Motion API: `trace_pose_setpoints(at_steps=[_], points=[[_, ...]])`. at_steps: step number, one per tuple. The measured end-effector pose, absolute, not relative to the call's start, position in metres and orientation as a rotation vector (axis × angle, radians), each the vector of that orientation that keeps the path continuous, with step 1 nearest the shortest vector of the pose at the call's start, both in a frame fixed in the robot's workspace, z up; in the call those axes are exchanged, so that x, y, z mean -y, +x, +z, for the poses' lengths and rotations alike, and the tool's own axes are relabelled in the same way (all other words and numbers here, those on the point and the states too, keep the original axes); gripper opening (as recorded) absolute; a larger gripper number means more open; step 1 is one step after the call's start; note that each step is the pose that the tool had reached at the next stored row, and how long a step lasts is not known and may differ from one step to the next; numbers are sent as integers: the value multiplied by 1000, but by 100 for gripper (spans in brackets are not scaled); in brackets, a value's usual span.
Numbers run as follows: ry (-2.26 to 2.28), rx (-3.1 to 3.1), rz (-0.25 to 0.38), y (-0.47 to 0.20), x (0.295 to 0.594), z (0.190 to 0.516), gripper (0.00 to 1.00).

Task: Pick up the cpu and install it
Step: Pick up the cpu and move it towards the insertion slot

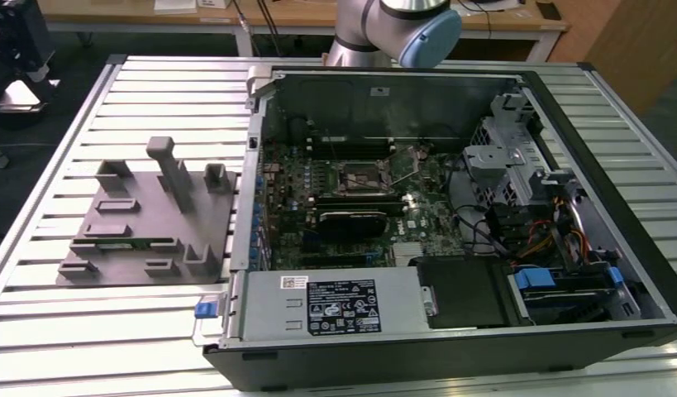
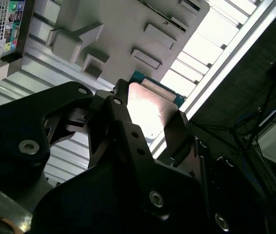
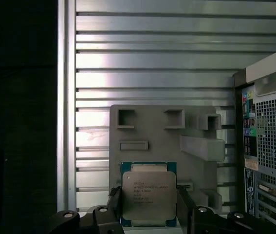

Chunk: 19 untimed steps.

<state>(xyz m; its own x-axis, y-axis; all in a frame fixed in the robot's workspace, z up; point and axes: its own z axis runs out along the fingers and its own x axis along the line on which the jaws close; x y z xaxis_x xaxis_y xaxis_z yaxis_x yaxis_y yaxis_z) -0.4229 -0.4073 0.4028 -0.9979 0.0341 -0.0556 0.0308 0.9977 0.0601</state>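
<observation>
cpu [image 2: 150,109] half behind the claw [image 2: 145,124], arm [image 1: 388,33] cropped at top

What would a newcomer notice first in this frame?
The silver chip gripped in the tool, with the grey holder tray behind it in the first wrist view. In the exterior view, the open computer case lies on the slatted metal table, that tray beside it toward the exterior view's left.

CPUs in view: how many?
1. The cpu is held in the gripper, above the grey tray. The motherboard socket looks empty; others could be hidden.
</observation>
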Motion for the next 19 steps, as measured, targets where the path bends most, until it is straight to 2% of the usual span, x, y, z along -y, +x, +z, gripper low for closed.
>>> trace_pose_setpoints(at_steps=[19], points=[[50, -3083, 92, -381, 407, 403, 54]])
